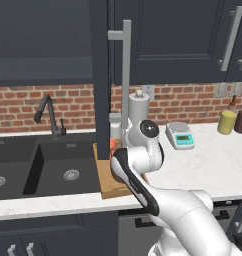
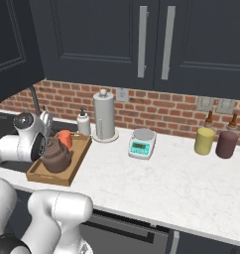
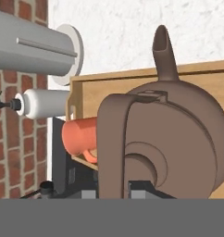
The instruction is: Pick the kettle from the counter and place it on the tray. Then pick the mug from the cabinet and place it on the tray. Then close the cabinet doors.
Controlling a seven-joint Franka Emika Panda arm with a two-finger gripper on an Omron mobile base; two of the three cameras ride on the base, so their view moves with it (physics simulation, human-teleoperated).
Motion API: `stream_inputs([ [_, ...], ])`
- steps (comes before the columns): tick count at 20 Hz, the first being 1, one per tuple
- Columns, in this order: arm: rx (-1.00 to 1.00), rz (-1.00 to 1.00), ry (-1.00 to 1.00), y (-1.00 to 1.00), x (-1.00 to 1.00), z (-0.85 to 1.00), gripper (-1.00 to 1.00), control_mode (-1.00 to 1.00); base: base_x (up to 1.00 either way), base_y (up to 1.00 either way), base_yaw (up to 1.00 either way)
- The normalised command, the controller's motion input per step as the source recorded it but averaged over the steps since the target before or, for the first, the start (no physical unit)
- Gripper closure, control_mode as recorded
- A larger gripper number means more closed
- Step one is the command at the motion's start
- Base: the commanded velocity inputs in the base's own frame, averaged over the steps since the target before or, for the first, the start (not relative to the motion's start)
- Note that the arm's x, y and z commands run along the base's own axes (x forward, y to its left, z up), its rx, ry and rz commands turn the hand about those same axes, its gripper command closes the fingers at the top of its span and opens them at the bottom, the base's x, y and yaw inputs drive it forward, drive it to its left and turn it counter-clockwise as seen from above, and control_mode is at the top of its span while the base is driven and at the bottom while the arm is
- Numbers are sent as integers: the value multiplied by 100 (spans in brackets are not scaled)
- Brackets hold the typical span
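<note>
The dark brown kettle stands on the wooden tray on the white counter. The orange-red mug sits on the tray just behind it. In the hand view the kettle looms very close, with the mug lying beyond its handle on the tray. My gripper is open, low around the kettle's handle, with nothing seen held. One cabinet door stands open, edge-on above the tray, its silver handle facing right. The open cabinet is dark inside.
A black double sink with a faucet lies left of the tray. A paper towel holder and soap bottle stand behind it. Further right are a scale, a yellow jar and a maroon jar.
</note>
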Motion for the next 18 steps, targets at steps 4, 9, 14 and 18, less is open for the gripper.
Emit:
stream_inputs([
  [4, 0, 1, 0, 1, 9, -27, 100, -100, 0, 0, 0],
  [9, 0, 2, 0, 0, 5, -22, 100, -100, 0, 0, 0],
  [14, 1, 3, -2, 0, 1, -19, 100, -100, 0, 0, 0],
  [18, 0, 1, 0, 0, 0, -22, -100, -100, 0, 0, 0],
])
